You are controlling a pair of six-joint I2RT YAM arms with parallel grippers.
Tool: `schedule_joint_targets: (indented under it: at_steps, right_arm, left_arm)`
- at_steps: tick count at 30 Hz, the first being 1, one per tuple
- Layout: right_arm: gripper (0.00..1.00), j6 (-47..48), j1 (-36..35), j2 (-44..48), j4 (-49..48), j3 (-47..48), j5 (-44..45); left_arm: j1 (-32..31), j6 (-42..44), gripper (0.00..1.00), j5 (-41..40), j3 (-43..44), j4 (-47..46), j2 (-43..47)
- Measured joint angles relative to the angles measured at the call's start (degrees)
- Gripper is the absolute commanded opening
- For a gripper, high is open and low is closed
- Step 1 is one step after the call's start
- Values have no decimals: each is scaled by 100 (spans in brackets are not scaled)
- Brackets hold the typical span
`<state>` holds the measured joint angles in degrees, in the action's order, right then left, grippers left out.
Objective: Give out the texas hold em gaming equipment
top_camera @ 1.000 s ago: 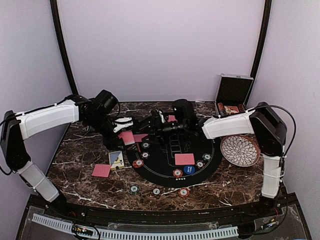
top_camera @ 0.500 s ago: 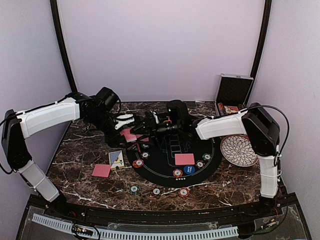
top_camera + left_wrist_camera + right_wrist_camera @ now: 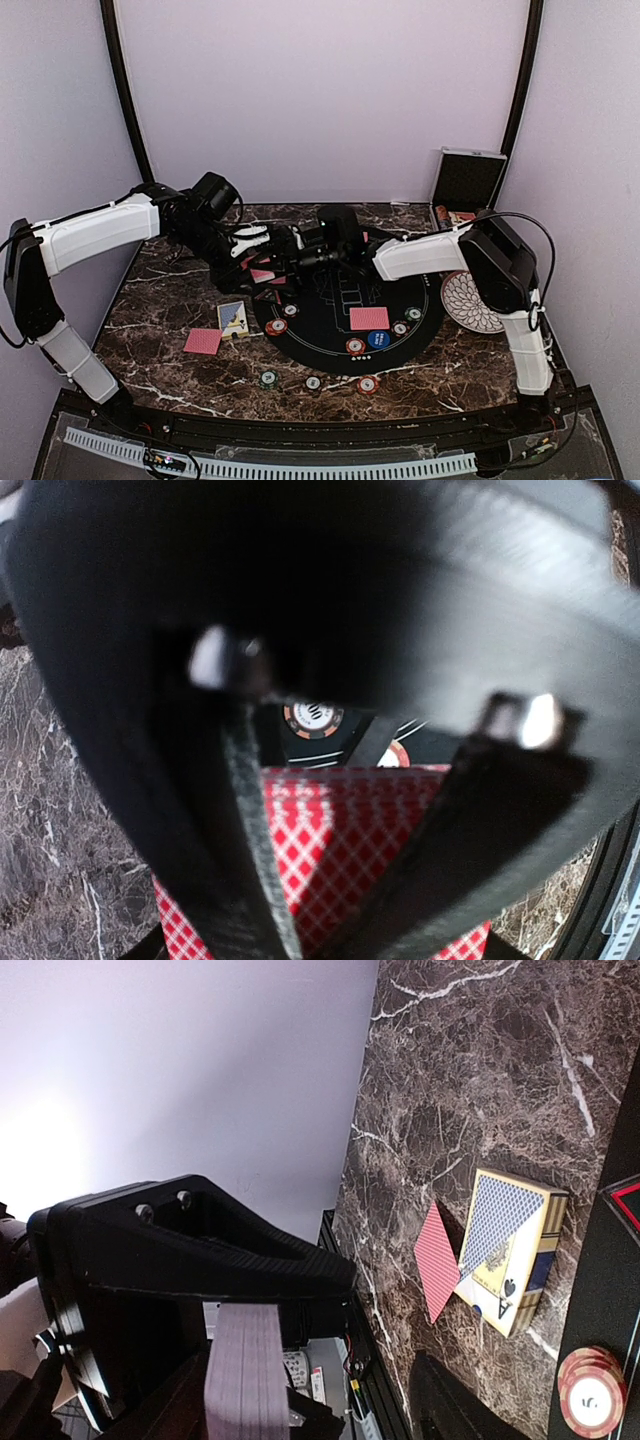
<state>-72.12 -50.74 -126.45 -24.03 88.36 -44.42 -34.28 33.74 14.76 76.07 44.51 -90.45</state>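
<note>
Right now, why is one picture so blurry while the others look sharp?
Left wrist view: the left gripper sits too near the lens, so it smears; the red-backed cards are crisper. Right wrist view: sharp marble table, washed-out glow on the wall. Top view: even, soft light.

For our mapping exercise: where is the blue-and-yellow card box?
In the top view the card box lies left of centre, between a lone red-backed card and the black mat.
</note>
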Motion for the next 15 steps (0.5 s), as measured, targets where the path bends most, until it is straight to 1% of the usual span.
schedule_joint_targets:
  at_steps: [8,11,15]
  right_arm:
    - [59,-22,39,-39,-68,-66,39]
    - [55,90,83,46,-98,-227,74]
    - [47,334,173,269,94,-400,116]
  left_arm:
    - [-2,2,0,-11,0,48,-4]
    - [-4,4,0,-39,0,140,-20]
    - [-13,9,0,-59,0,149,-31]
